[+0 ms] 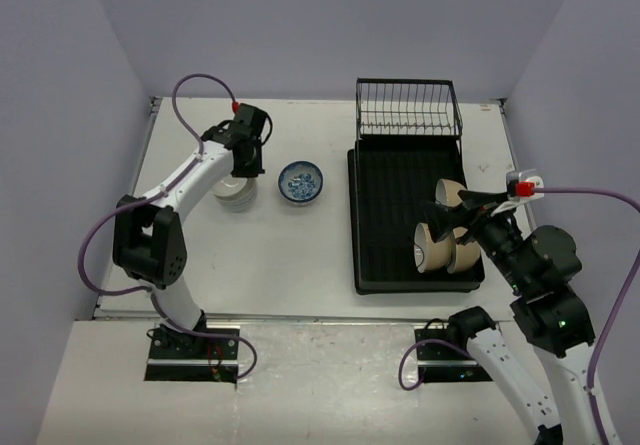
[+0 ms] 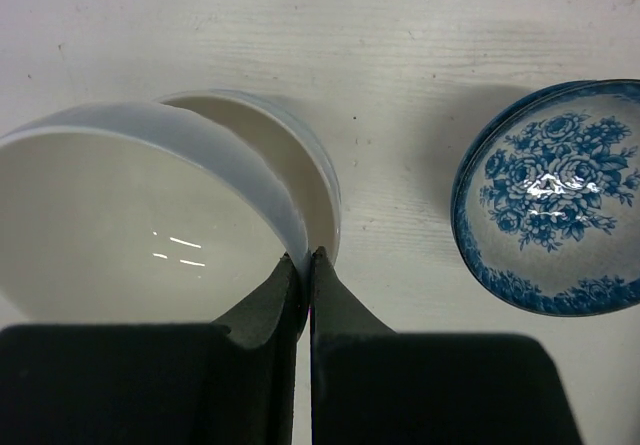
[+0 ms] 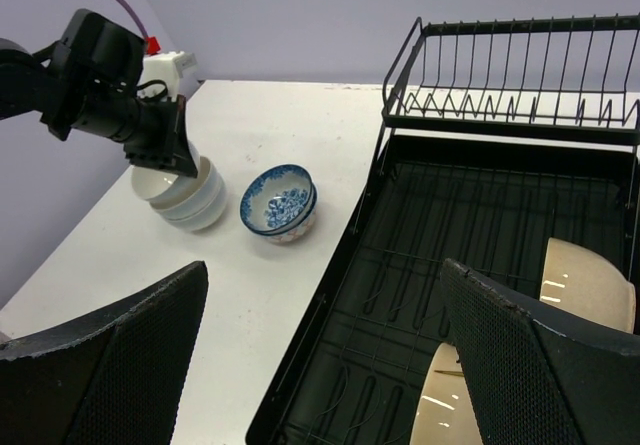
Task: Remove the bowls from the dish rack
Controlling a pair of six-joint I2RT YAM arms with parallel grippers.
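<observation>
While left fingers [image 2: 262,310] clamp the top white bowl [image 2: 110,215], right fingers [image 3: 110,355] wide apart, tan bowls [image 3: 590,283] half-hidden behind them.

White bowl stack [image 1: 235,193] + blue-patterned bowl [image 1: 300,182] on tbl [image 1: 300,255]; 3 tan bowls [image 1: 440,247] tilted in rack [image 1: 400,180].

Left arm [image 1: 180,183]: rises from its base at the lower left, elbow folded by the left edge, forearm reaching up and right.
Left wrist: bent over, pointing steeply down.
Left tool [image 2: 305,261]: fingers [image 2: 262,310] pressed together, only a thin slit between them.
Right arm [image 1: 545,265]: climbs from the lower right corner, forearm leaning up and left.
Right tool [image 3: 320,365]: jaws spread wide, one finger [image 3: 110,355] at the lower left of its wrist view, the other at the lower right.
</observation>
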